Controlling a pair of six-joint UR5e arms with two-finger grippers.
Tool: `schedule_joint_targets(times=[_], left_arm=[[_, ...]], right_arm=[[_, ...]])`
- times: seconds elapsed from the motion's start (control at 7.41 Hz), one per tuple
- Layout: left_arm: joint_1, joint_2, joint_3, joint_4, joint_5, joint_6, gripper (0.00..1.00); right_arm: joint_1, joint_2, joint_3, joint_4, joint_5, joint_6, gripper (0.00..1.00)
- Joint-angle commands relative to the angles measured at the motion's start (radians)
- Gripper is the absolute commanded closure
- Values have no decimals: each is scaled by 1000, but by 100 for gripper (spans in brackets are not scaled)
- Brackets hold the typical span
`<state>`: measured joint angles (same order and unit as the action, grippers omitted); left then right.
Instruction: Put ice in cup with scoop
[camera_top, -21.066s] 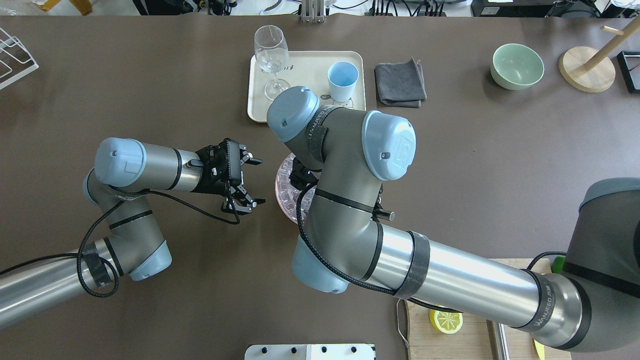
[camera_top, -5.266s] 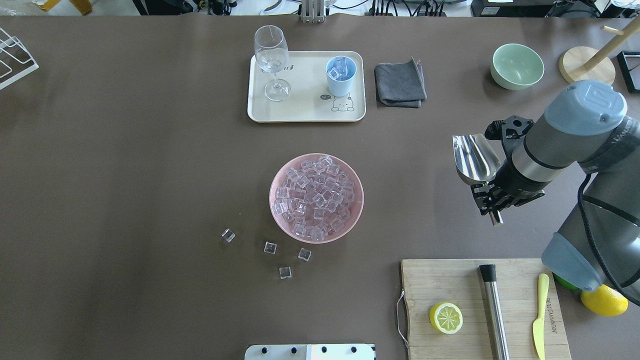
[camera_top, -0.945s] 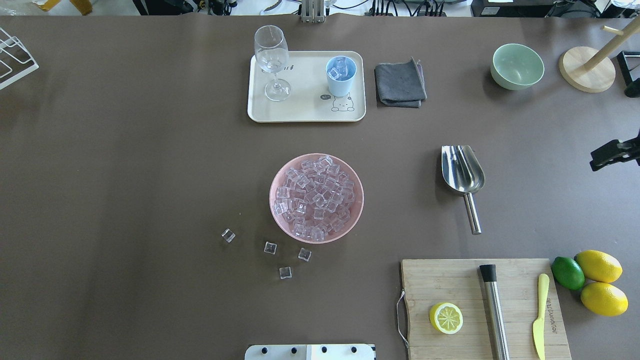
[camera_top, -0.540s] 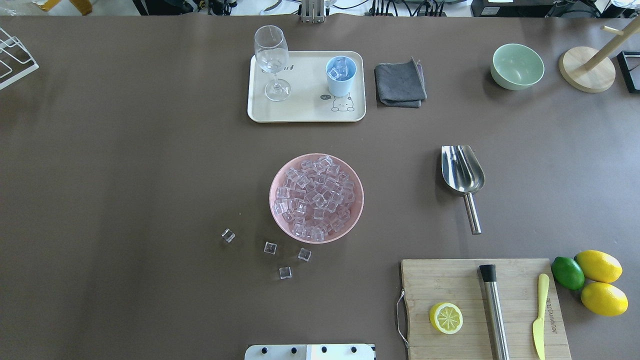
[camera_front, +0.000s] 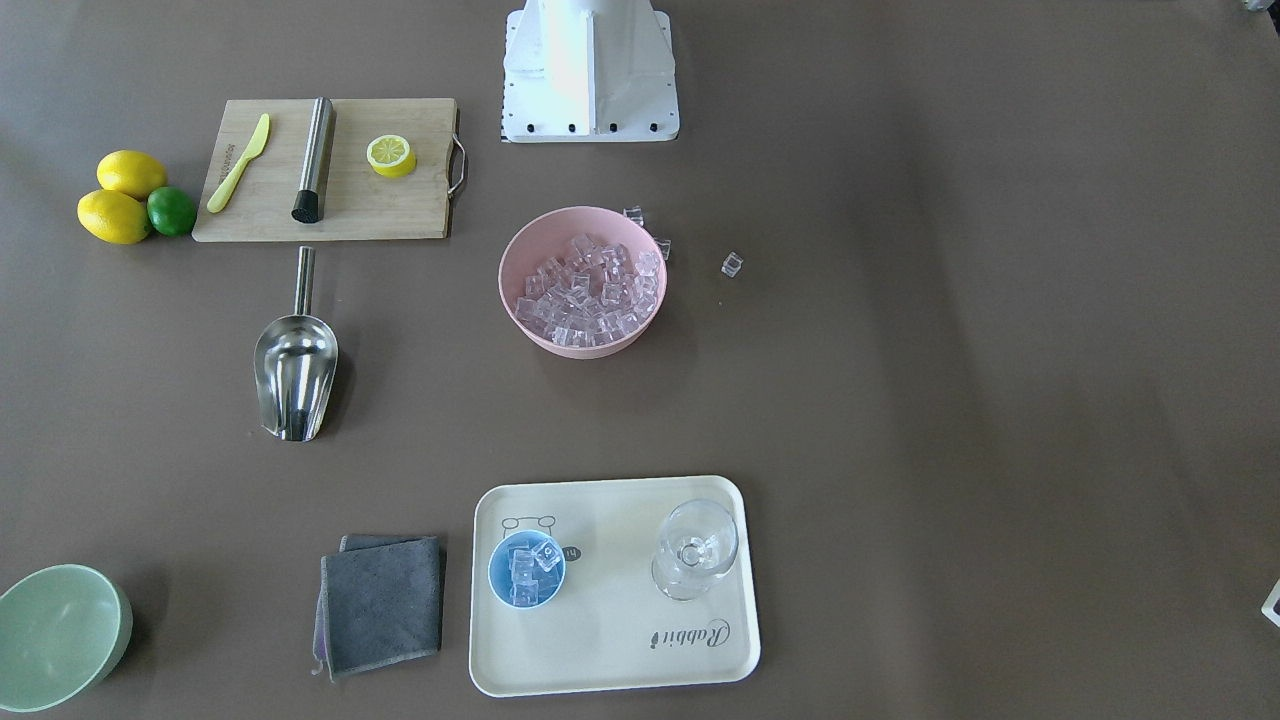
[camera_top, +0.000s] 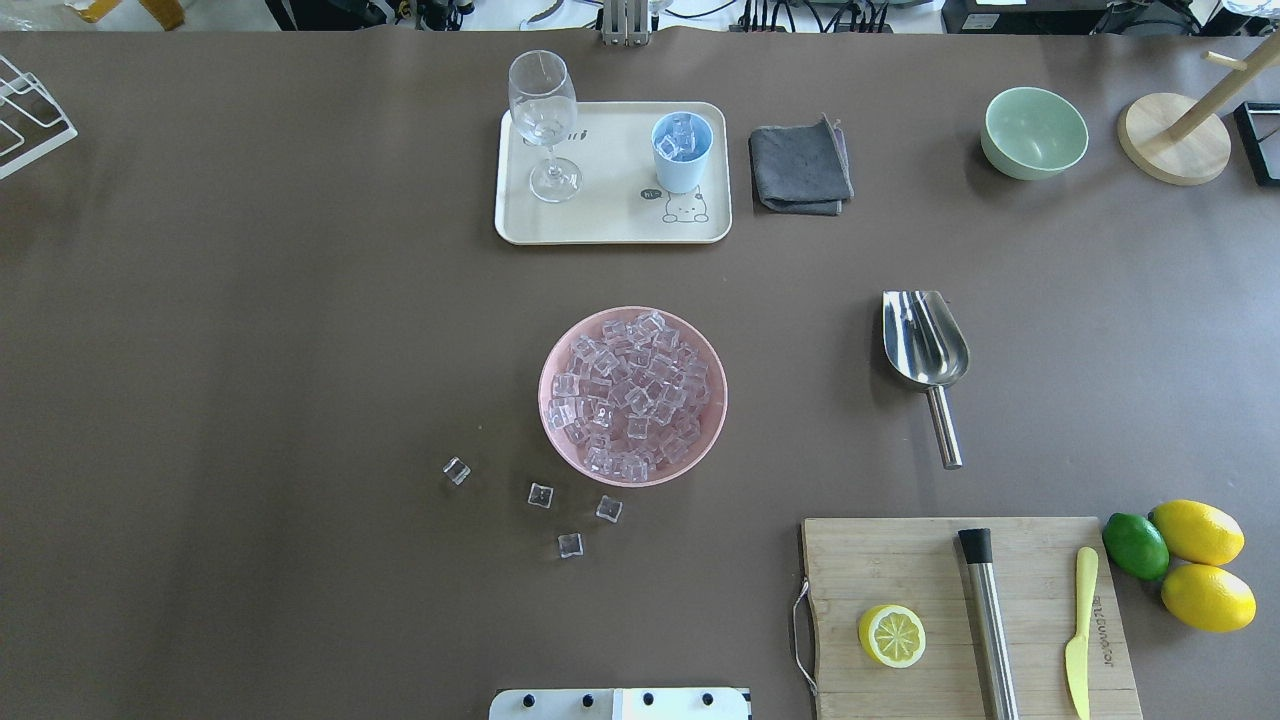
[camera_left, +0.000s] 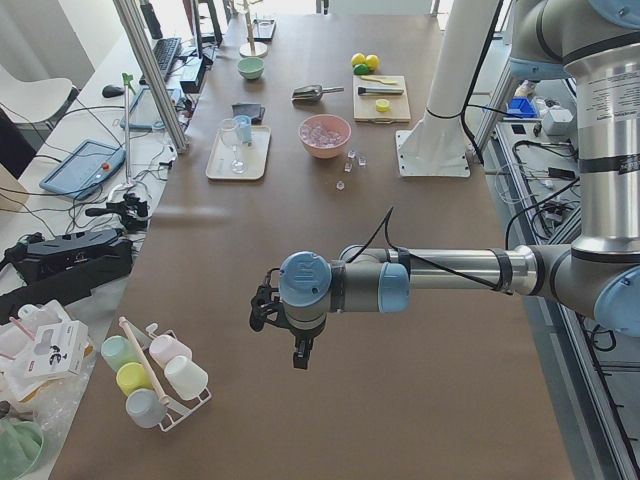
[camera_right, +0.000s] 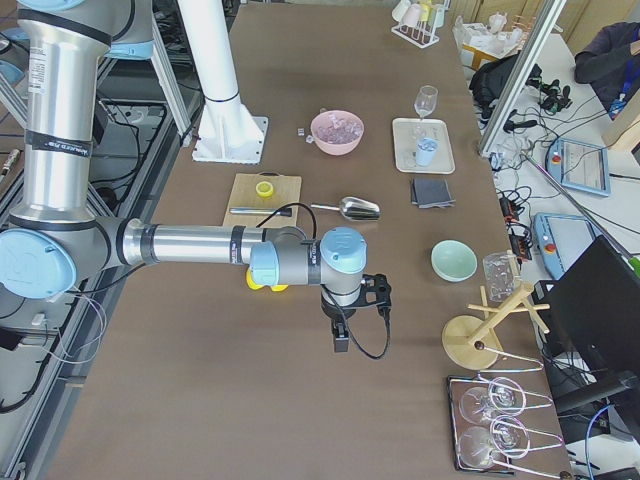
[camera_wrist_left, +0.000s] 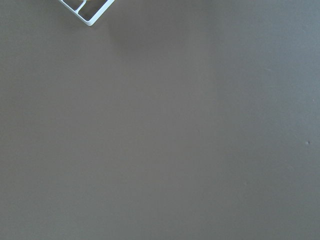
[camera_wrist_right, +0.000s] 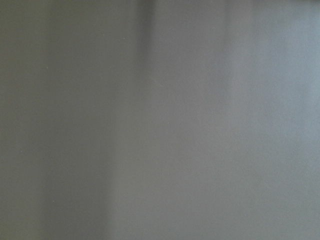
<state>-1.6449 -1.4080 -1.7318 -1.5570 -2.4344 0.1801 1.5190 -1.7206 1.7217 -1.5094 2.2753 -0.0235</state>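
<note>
left pincer (camera_left: 299, 352): above bare surface (camera_left: 400, 410), wide open
right pincer (camera_right: 340, 338): same, wide open
scoop (camera_top: 927, 345): lying on surface, untouched
cup (camera_top: 683, 152): ice (camera_top: 680, 138) inside, on tray (camera_top: 600, 222)

The left arm (camera_left: 440, 270) is held level above the left end of the table (camera_left: 420, 400), the left gripper (camera_left: 299, 357) pointed down at it. The right arm (camera_right: 190, 243) is held likewise above the table's right end, the right gripper (camera_right: 340, 343) downward. Both grippers are wide open.
</note>
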Motion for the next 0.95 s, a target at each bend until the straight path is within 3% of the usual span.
schedule_joint_targets(times=[0.0,0.81], left_arm=[[-3,3,0,2,2,-4,1],[-26,6,-2,69,3,-5,1]], right_arm=[[3,2,-7,0,18,2,0],[9,1,-28,0,23,1,0]])
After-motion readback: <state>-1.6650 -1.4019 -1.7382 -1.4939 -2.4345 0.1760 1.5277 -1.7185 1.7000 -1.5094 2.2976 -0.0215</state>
